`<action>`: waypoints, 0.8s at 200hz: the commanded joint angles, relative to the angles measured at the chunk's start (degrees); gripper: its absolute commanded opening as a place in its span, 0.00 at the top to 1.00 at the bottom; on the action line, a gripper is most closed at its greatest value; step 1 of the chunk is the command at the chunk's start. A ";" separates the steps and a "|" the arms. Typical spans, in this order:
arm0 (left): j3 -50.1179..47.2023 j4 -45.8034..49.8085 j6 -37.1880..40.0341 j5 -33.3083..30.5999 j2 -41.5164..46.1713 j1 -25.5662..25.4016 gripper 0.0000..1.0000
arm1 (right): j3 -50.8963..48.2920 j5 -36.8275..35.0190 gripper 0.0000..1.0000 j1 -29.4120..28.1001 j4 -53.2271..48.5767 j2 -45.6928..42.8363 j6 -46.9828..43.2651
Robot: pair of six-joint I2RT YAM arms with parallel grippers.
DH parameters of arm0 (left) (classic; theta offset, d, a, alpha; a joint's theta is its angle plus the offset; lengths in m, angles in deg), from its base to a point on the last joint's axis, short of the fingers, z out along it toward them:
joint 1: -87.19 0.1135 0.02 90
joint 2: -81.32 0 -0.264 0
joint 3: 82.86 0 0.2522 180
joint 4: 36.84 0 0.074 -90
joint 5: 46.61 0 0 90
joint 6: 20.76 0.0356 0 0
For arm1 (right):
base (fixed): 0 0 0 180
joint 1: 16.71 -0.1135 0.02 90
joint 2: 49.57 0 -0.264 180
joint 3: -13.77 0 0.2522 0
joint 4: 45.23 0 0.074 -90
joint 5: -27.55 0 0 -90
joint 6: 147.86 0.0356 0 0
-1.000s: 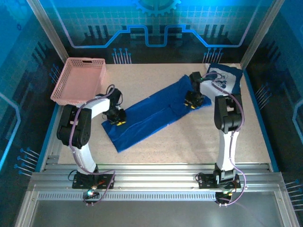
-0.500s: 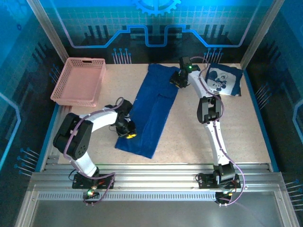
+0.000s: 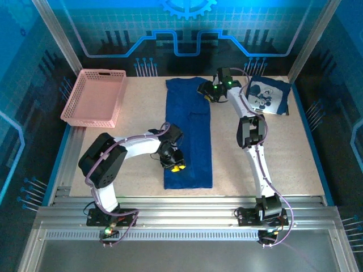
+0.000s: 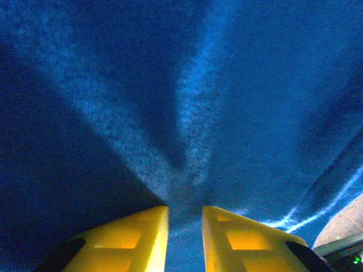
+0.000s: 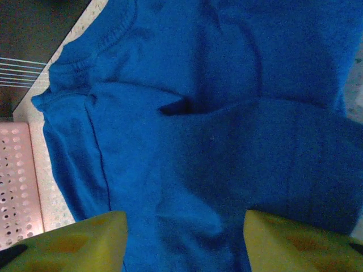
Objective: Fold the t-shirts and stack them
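A royal-blue t-shirt (image 3: 190,130), folded into a long strip, lies down the middle of the table from the far edge toward me. My left gripper (image 3: 173,162) is at its near left edge, yellow fingers (image 4: 142,238) opening to let go of the cloth (image 4: 187,170), which wrinkles away from the jaws. My right gripper (image 3: 206,93) hovers at the strip's far right corner; its fingers (image 5: 85,238) stand partly open over the t-shirt (image 5: 187,141) near the collar. A second t-shirt (image 3: 267,96), folded with a white-and-black cartoon print up, lies at the far right.
A pink lattice basket (image 3: 95,97) stands at the far left, and its corner (image 5: 17,187) appears in the right wrist view. Bare speckled tabletop (image 3: 272,153) lies right of the strip. Metal rails (image 3: 181,207) run along the near edge.
The t-shirt has swung from a diagonal to lie straight, front to back. My left gripper dragged its near end to the right. My right gripper stayed near the far end, shifting slightly left.
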State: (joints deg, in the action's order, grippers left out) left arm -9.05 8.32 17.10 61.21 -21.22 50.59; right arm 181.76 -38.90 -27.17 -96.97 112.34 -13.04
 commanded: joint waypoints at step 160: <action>-25.17 -8.14 -8.32 1.51 26.61 -4.31 0.49 | -114.65 15.03 0.36 -13.07 -1.77 -82.89 -9.96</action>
State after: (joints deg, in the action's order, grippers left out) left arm -32.87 5.98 10.50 60.95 6.76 47.31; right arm 69.38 -25.74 -40.06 -103.35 31.40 -24.78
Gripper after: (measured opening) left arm 0.516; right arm 0.639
